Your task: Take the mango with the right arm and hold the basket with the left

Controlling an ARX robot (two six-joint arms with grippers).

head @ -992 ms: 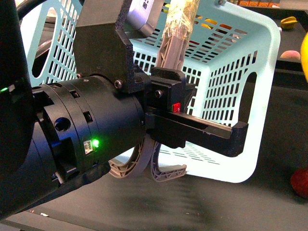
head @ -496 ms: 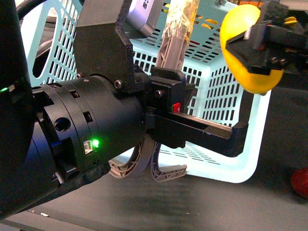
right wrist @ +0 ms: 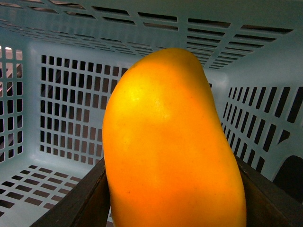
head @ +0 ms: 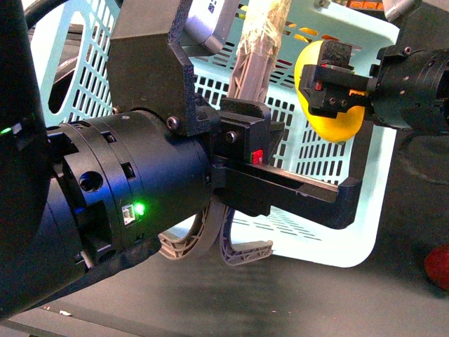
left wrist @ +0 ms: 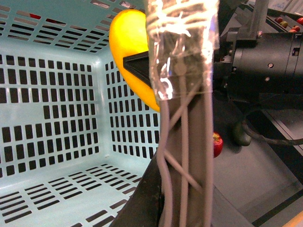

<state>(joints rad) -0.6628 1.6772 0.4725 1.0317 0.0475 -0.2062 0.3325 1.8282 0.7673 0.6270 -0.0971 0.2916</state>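
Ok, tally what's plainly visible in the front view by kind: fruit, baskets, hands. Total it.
mango: 1
red fruit: 1
basket: 1
hands: 2, left hand and right hand
Total: 5

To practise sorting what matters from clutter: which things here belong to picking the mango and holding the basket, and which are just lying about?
In the job:
mango, gripped by the right gripper
basket, its taped handle held by the left gripper

Lying about:
red apple, outside the basket
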